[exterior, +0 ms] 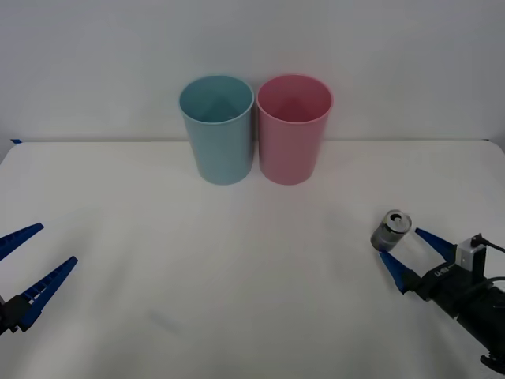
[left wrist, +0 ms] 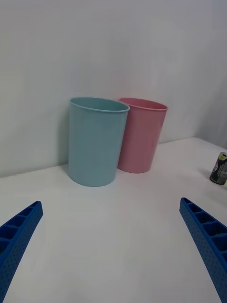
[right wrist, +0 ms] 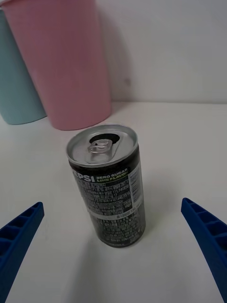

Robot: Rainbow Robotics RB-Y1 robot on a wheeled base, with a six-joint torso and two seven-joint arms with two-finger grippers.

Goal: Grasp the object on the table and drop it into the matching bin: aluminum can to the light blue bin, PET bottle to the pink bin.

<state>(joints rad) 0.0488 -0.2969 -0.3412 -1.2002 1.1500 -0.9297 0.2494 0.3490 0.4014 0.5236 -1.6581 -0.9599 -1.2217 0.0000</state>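
Note:
A small dark grey aluminum can [exterior: 391, 229] with a shiny pull-tab top stands upright on the white table [exterior: 237, 284] at the right. My right gripper [exterior: 405, 253] is open just in front of it, its blue fingers [exterior: 397, 271] reaching toward the can but not touching it. In the right wrist view the can [right wrist: 107, 184] stands between and beyond the spread fingers [right wrist: 19, 234]. The light blue bin [exterior: 217, 129] and the pink bin [exterior: 293, 128] stand side by side at the back centre. My left gripper [exterior: 31, 257] waits open at the left edge.
A plain pale wall rises behind the table's far edge. The left wrist view has the light blue bin [left wrist: 96, 141], the pink bin [left wrist: 142, 135] and the far-off can [left wrist: 219, 167]. Bare tabletop lies between the can and the bins.

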